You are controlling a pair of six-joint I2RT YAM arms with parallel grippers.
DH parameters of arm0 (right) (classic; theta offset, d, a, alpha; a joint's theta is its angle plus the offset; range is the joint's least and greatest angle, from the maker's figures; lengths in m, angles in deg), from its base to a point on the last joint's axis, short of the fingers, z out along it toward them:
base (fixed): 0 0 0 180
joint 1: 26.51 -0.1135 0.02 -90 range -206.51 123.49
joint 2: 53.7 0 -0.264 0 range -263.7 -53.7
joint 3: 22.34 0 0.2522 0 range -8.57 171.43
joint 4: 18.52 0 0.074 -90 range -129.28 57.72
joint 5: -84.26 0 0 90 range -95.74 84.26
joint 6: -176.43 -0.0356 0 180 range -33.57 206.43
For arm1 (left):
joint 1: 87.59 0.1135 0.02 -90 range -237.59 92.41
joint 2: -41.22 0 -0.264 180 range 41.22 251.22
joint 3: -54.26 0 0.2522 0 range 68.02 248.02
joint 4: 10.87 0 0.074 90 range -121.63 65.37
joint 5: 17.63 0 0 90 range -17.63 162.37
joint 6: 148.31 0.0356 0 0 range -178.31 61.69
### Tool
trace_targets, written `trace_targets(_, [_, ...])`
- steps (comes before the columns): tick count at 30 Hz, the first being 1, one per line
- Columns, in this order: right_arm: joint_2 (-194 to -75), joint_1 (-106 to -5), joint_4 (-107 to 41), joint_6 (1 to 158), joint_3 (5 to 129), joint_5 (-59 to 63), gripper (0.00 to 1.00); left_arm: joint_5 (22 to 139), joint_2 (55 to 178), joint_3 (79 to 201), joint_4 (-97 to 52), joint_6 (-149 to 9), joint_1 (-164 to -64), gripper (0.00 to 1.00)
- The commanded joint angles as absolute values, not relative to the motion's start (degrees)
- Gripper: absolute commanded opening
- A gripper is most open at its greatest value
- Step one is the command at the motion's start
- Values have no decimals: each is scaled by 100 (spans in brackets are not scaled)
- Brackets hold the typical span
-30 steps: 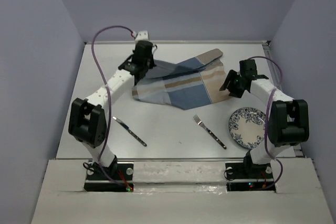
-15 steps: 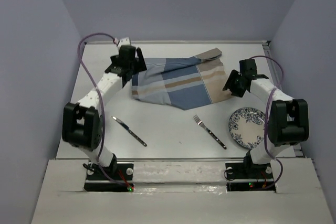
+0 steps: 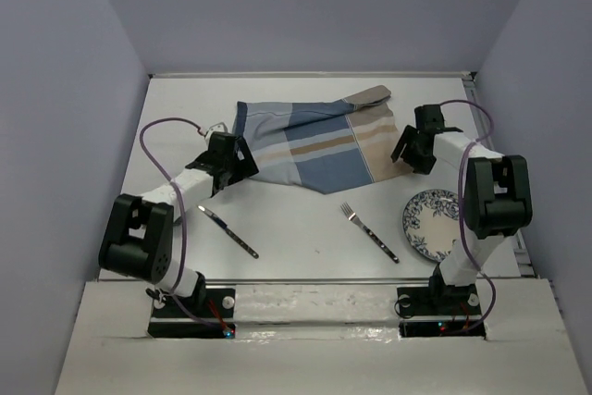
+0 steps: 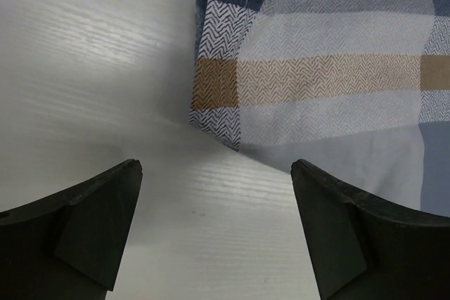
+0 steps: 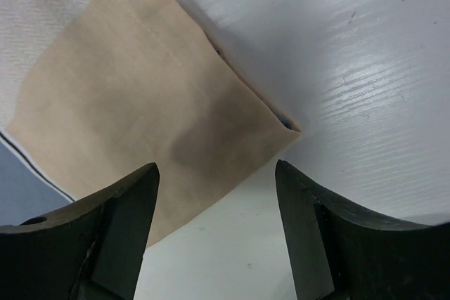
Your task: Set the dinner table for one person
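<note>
From my remote station, nearest the arm bases I read the metal rail point(image 3: 314, 281) along the near edge of the worktop point(image 3: 296, 205), the large off-white surface that fills the enclosure and carries everything else. On its near band lie three items, well apart from one another: a knife point(image 3: 228, 231) at near left, lying diagonally; a fork point(image 3: 368, 231) right of centre, tines pointing away from the bases; and a blue-patterned plate point(image 3: 424, 219) at near right, partly hidden behind the right arm point(image 3: 495, 196). Further out, the left arm point(image 3: 190, 178) reaches low toward the near left corner of the striped placemat point(image 3: 310, 147). In the left wrist view its jaws stand wide apart over bare worktop point(image 4: 91, 68) and hold nothing, with the placemat point(image 4: 316, 82) corner just ahead of the fingertips point(image 4: 84, 230). The right jaws are at the placemat's right edge. In the right wrist view they are apart with nothing clamped, and a tan corner of the placemat point(image 5: 126, 103) lies beneath the gap. I cannot tell whether the fingers point(image 5: 323, 244) touch the cloth. The placemat occupies the far middle of the worktop, its far right corner turned over to show a tan face.
</note>
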State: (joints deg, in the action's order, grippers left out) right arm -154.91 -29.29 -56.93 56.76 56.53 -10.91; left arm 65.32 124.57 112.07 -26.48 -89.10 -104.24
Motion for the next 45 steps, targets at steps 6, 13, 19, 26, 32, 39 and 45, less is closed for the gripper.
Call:
trace_targets(6, [-15881, -2985, -5698, 5550, 5919, -1260, 63, 6947, 13499, 11697, -1567, -8855, -10377, 99])
trace_targets(13, [-16207, -2985, -5400, 5558, 6261, -970, 0, 6973, 14089, 12267, -1338, -8600, -10350, 30])
trace_targets(19, [-15866, -2985, -5399, 5760, 6911, -873, 0, 6842, 14072, 14617, -2855, -7680, -10306, 0])
trace_targets(26, [-15074, -2985, -5469, 5857, 6913, -627, 0, 6508, 14518, 18101, -5920, -7124, -10236, 0])
trace_targets(32, [-15108, -2985, -5461, 5840, 6587, -373, 0, 6534, 15099, 18817, -6435, -7141, -10078, 18])
trace_targets(39, [-14801, -3037, -5434, 5804, 5929, -310, 0, 6481, 14671, 17237, -5795, -7141, -9849, 93])
trace_targets(45, [-14660, -3037, -5443, 5875, 5453, -548, 0, 6805, 13826, 15559, -5241, -7351, -9849, 99])
